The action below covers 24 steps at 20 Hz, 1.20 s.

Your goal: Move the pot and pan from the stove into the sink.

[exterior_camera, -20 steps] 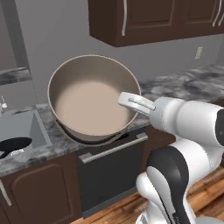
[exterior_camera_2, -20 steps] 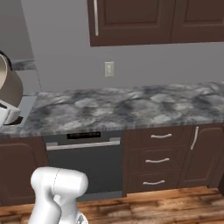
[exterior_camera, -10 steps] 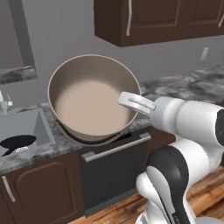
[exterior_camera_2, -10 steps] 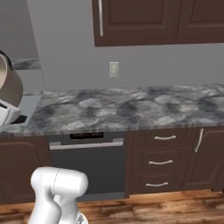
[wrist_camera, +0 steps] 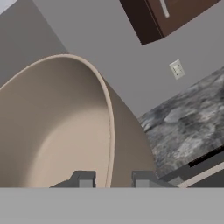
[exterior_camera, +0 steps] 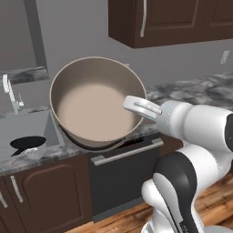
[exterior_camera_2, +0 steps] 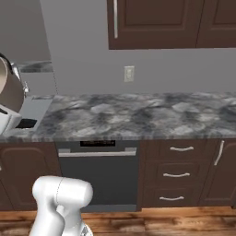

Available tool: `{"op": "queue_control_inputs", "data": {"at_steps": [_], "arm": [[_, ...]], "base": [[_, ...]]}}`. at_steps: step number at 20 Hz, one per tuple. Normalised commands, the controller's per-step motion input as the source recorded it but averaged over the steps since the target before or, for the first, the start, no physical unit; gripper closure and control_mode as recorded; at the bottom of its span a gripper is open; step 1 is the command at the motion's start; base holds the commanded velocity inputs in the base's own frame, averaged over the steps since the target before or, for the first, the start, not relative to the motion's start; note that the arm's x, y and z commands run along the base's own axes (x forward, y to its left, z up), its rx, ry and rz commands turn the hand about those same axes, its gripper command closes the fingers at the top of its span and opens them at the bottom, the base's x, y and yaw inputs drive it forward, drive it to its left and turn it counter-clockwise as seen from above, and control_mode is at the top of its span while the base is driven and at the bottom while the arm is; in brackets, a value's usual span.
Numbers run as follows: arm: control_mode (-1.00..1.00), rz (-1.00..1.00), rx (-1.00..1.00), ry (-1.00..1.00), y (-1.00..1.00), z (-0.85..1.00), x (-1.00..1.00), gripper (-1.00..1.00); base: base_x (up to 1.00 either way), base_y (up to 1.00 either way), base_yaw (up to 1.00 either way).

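Observation:
My gripper (exterior_camera: 133, 105) is shut on the rim of the beige pot (exterior_camera: 93, 107) and holds it in the air, tilted with its pale inside facing the left base camera. In the hand view the pot (wrist_camera: 52, 131) rises between my gripper's (wrist_camera: 113, 179) two dark tips, which clamp its wall. From the right base view the pot (exterior_camera_2: 7, 90) sits at the far left edge. The black pan (exterior_camera: 27, 144) lies in the grey sink (exterior_camera: 22, 125), left of and below the pot. The stove is out of view.
A thin silver faucet (exterior_camera: 7, 88) stands behind the sink. A marble counter (exterior_camera_2: 138, 115) runs to the right, with a black appliance front (exterior_camera: 120, 177) and dark drawers (exterior_camera_2: 177, 173) below. Dark wall cabinets (exterior_camera: 168, 20) hang above. A wall outlet (exterior_camera_2: 129, 73) sits on the backsplash.
The whole scene has slid to the right in both base views, so the base has turned to the left. The pot stays in the same grip, and more of the sink shows.

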Motion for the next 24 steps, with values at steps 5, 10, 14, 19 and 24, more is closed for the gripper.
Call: {"op": "queue_control_inputs", "data": {"at_steps": [5,10,14,19,24], "arm": [[1.00,0.00,0.00,0.00,0.00,0.00,0.00,1.00],[1.00,0.00,0.00,0.00,0.00,0.00,0.00,1.00],[1.00,0.00,0.00,0.00,0.00,0.00,0.00,1.00],[1.00,0.00,0.00,0.00,0.00,0.00,0.00,1.00],[1.00,0.00,0.00,0.00,0.00,0.00,0.00,1.00]], "base": [[0.00,0.24,0.00],[0.00,0.85,0.00],[0.00,0.70,0.01],[0.00,0.06,0.00],[0.20,0.01,-0.01]]}}
